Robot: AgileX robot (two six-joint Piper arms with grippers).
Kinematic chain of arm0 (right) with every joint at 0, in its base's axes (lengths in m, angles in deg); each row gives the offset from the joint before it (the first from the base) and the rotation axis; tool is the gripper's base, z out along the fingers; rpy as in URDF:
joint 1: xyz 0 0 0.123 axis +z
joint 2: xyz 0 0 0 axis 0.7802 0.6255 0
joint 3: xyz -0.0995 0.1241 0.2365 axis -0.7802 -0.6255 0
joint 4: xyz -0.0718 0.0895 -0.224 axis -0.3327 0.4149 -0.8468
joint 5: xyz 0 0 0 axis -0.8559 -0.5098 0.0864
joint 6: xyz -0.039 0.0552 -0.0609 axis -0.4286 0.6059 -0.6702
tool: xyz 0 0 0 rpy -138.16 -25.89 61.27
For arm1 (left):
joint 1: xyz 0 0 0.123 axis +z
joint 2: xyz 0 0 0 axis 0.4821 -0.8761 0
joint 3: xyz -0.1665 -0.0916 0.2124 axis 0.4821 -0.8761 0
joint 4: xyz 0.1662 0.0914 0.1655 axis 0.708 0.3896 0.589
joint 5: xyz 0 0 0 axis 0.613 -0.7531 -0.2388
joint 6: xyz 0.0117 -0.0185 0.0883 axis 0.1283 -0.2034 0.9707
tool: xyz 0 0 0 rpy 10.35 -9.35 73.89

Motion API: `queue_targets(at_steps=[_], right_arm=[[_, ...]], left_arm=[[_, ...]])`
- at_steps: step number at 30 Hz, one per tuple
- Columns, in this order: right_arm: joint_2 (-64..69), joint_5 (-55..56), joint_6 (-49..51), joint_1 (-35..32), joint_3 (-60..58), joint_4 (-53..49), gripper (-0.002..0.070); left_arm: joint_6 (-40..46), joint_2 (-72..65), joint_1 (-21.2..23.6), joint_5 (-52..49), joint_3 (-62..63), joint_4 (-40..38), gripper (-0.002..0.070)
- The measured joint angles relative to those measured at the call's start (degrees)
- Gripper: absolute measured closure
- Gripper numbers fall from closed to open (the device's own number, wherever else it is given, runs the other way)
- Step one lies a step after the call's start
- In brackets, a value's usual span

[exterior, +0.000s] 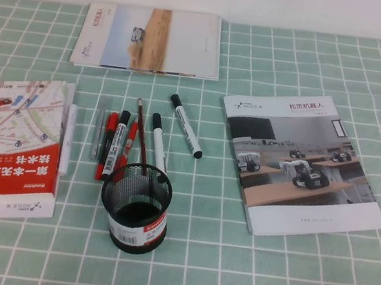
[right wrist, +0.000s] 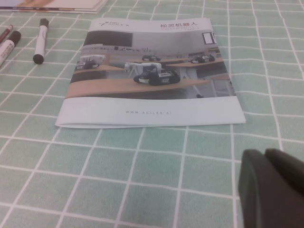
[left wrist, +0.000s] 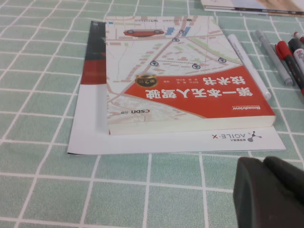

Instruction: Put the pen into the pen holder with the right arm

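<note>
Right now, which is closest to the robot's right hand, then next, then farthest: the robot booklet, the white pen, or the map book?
Judged from the right wrist view, with the right hand shut at the near edge:
1. Robot booklet, right in front.
2. White pen, beyond the booklet's far corner.
3. Map book, across the table on the left side.

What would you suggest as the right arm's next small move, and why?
Probably open the shut right gripper and swing it left over the brochure toward the white marker; it lies untouched beside the mesh pen holder. The left gripper sits parked.

Booklets (exterior: 306,164), map book (exterior: 11,141) (red pens (exterior: 107,139) between)
</note>
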Motion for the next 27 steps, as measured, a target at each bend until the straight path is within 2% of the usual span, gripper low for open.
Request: queue_targets(at_steps=[22, 27], right_arm=[[0.0, 0.87, 0.0, 0.0, 0.0, 0.0, 0.0695], [0.0, 5.31, 0.0, 0.0, 0.0, 6.37, 0.0695]], left_arm=[[0.0, 0.0, 0.0, 0.0, 0.0, 0.0, 0.0679], [0.0, 0.0, 0.0, 0.0, 0.0, 0.0, 0.0679]])
